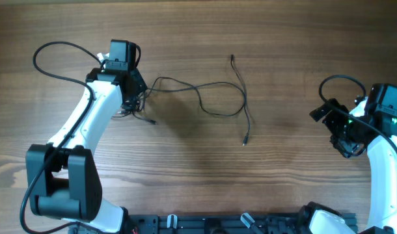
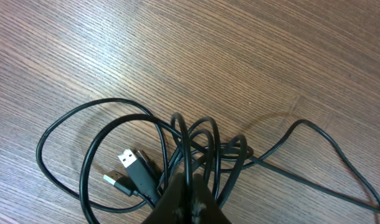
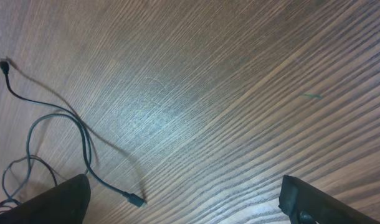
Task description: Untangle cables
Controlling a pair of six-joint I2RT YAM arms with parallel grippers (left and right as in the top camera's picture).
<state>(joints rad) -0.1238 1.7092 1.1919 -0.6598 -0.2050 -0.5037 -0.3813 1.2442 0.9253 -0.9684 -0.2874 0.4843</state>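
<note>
The cables are thin black cords. A knotted bundle (image 1: 135, 107) lies at the left, under my left gripper (image 1: 130, 97). In the left wrist view the left gripper (image 2: 190, 193) is shut on a strand of the bundle (image 2: 177, 149), with two USB plugs (image 2: 131, 168) beside it. One loose cable (image 1: 218, 97) runs right from the bundle across the table middle, with plug ends at the far (image 1: 232, 58) and near (image 1: 245, 141) side. My right gripper (image 1: 338, 133) is open and empty at the right. The loose cable (image 3: 71, 124) shows in the right wrist view.
A wooden table (image 1: 283, 52) bears everything. The left arm's own thick black cable (image 1: 55, 58) loops at the far left. The arm bases stand along the front edge (image 1: 205, 224).
</note>
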